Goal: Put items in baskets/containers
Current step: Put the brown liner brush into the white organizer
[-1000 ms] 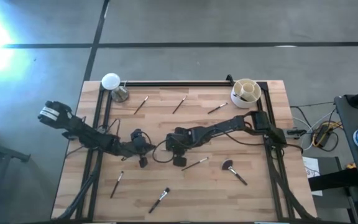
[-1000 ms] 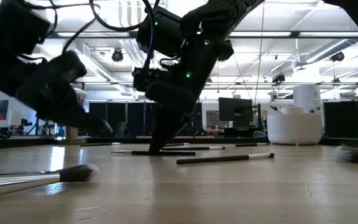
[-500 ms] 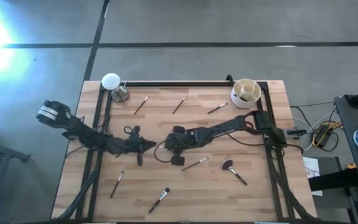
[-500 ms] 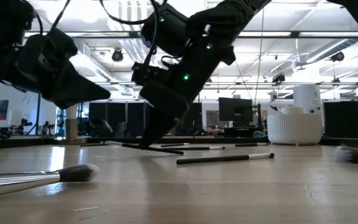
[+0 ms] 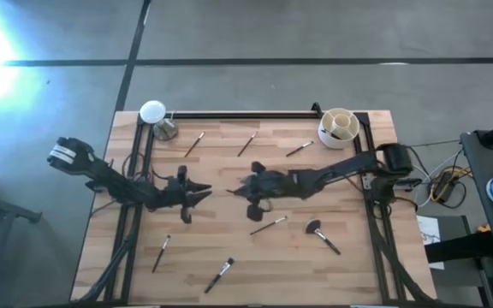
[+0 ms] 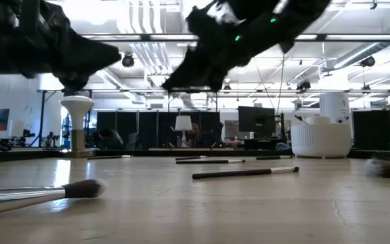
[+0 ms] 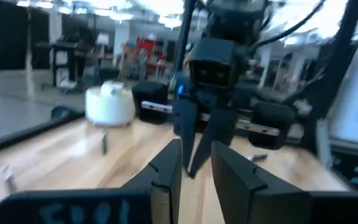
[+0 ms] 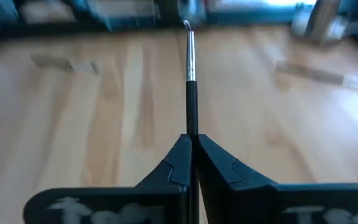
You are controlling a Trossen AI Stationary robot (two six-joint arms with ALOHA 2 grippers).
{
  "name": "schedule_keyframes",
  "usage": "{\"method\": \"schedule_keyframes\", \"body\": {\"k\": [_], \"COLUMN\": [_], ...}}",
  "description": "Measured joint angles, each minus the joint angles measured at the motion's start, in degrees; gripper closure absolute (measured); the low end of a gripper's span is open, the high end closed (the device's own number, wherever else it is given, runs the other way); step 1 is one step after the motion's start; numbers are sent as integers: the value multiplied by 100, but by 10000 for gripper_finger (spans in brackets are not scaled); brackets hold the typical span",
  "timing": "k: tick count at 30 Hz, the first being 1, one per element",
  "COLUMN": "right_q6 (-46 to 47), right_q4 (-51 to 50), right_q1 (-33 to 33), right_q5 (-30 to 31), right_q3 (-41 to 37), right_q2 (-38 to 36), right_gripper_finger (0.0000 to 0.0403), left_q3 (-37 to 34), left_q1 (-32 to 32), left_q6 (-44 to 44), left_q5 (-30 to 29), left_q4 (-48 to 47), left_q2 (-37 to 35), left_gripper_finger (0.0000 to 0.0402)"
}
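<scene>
My right gripper [image 5: 236,186] [image 8: 191,140] hangs over the table's middle, shut on a thin dark-handled brush [image 8: 190,93] with a silver ferrule. My left gripper [image 5: 208,195] [image 7: 196,171] faces it a short way to the left, open and holding nothing. Both are raised off the wood in the low view, with the right gripper [image 6: 171,85] tilted down. Several other brushes lie flat on the table, among them one [image 5: 268,226] just nearer than the grippers and a fluffy one [image 5: 322,237]. The cream cup [image 5: 338,127] stands at the far right corner. My right gripper pinches the brush's dark handle [image 8: 191,127] between its two fingers, at the end away from the ferrule. The brush sticks straight out along the fingers, toward the table's left. It is lifted clear of the table, tilted with its ferrule end lower.
A white disc on a brass stand [image 5: 154,114] sits at the far left corner. Three brushes [image 5: 246,144] lie along the far side and two [image 5: 219,275] near the near edge. A dark frame rail [image 5: 229,115] borders the far edge.
My right gripper, which pointed down at a dark brush on the table, has risen and turned partway toward level, carrying that brush up; one end came off the wood first. My left gripper has also risen from the table and turned toward the right gripper.
</scene>
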Motion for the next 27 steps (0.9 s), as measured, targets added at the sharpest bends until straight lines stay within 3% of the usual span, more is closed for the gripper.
{"method": "schedule_keyframes", "body": {"k": [6,10,27], "right_q6": [-5,-28,-380], "right_q4": [1701,2467,4180], "right_q1": [98,153,544], "right_q5": [15,-6,-55], "right_q3": [-954,-1205,-1164], "right_q2": [-646,-704,-527], "right_gripper_finger": [392,392,392], "left_q3": [184,503,1296], "left_q1": [9,20,57], "left_q6": [104,285,480], "left_q5": [478,725,1141], "left_q4": [326,215,-368], "left_q2": [2,42,408], "left_gripper_finger": [321,321,321]}}
